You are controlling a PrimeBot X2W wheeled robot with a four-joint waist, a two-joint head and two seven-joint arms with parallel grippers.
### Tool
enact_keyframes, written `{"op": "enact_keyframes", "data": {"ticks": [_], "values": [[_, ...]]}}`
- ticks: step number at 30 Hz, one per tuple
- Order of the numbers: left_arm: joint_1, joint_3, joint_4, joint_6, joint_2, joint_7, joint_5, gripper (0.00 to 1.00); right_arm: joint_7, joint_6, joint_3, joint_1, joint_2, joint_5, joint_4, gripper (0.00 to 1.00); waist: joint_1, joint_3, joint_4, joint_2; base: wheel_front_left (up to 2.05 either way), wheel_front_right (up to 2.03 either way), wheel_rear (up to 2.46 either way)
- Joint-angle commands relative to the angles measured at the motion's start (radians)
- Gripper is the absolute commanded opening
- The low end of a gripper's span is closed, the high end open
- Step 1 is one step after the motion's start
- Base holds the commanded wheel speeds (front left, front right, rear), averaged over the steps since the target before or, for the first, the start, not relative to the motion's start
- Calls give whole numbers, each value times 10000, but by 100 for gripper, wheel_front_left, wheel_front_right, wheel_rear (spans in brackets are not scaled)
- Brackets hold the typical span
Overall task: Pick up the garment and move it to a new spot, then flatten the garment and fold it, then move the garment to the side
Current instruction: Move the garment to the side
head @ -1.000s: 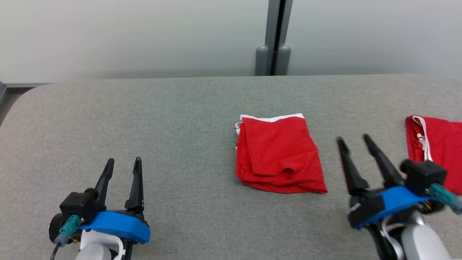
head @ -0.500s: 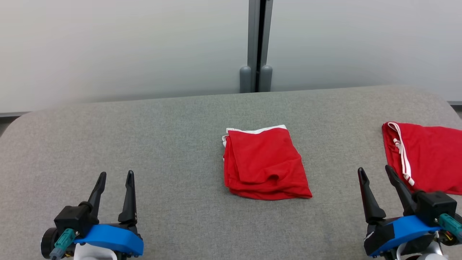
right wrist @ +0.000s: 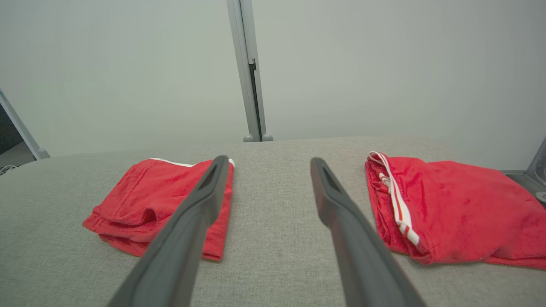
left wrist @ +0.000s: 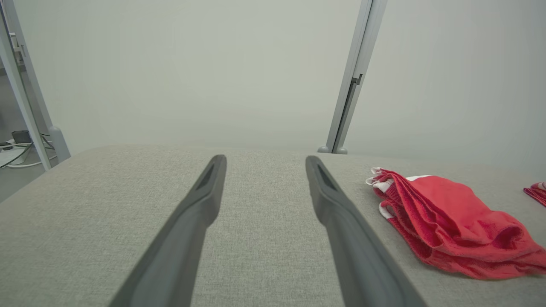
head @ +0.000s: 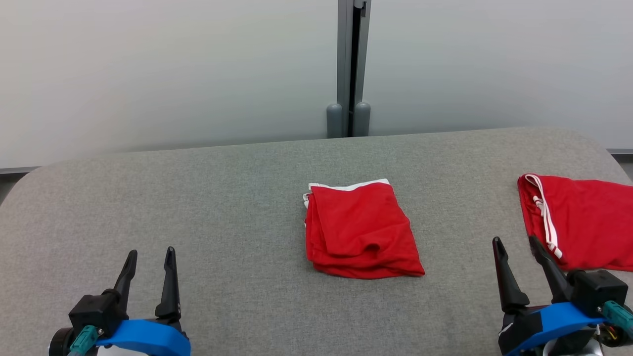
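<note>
Left gripper [head: 151,250] and right gripper [head: 514,239] hover low over the grey fabric-covered table [head: 222,198], jaws spread wide and empty. A folded red cloth garment with white trim [head: 358,230] lies mid-table between them. A second red garment with a white drawstring [head: 578,222] lies just beyond the right gripper.

The left gripper [head: 151,252] sits low on the robot's left side, its two long dark fingers spread apart, pointing forward and holding nothing. The right gripper [head: 515,241] mirrors it on the right, fingers equally parted and empty, though they seem tilted slightly leftward.
</note>
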Motion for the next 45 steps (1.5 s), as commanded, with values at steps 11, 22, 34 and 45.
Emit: {"op": "enact_keyframes", "data": {"ticks": [11,22,34,45], "values": [[-24,-156,4,214,291,308,150,100,54,5,234,112,114,248,199,100,0,27,60,-1,0,0,0],[-115,-261,-124,249,415,409,125,100,69,5,378,-86,8,367,420,100,0,173,103,-1,0,0,0],[-844,-425,-565,204,562,471,298,100,4229,5,41,-3354,221,-38,1567,100,0,1436,669,-1,0,0,0],[-1930,-934,-352,-88,252,321,470,100,6433,5,-893,-6164,221,-115,5032,100,0,2448,1818,-1,0,0,0]]}}
